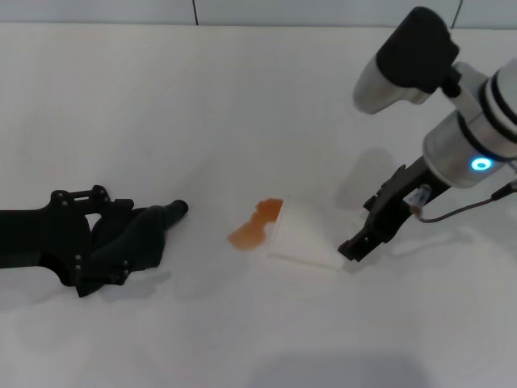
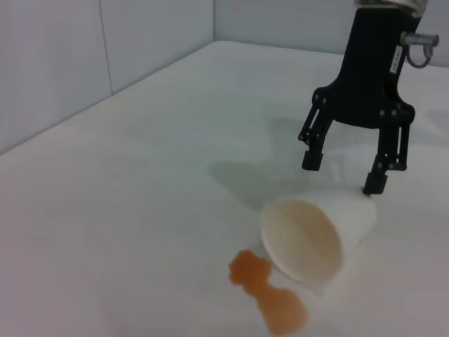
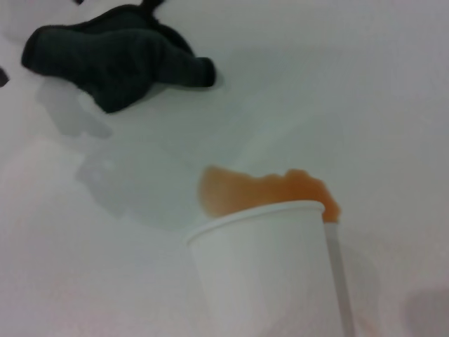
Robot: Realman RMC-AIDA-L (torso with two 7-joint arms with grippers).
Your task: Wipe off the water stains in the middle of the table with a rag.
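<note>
The water stains (image 1: pixel 254 227) are a small orange-brown puddle in the middle of the white table (image 1: pixel 242 105). They also show in the left wrist view (image 2: pixel 270 298) and the right wrist view (image 3: pixel 259 189). The black rag (image 1: pixel 137 237) lies on the table to the left, its thin tail pointing at the puddle; it also shows in the right wrist view (image 3: pixel 112 53). My left gripper (image 1: pixel 113 240) is raised over the rag, fingers spread on either side of it. My right gripper (image 1: pixel 361 234) (image 2: pixel 344 172) is open, just behind the tipped cup's base.
A white paper cup (image 1: pixel 303 236) lies on its side right of the puddle, its mouth at the puddle's edge; it also shows in both wrist views (image 2: pixel 316 235) (image 3: pixel 273 274). A wall seam runs along the table's far edge.
</note>
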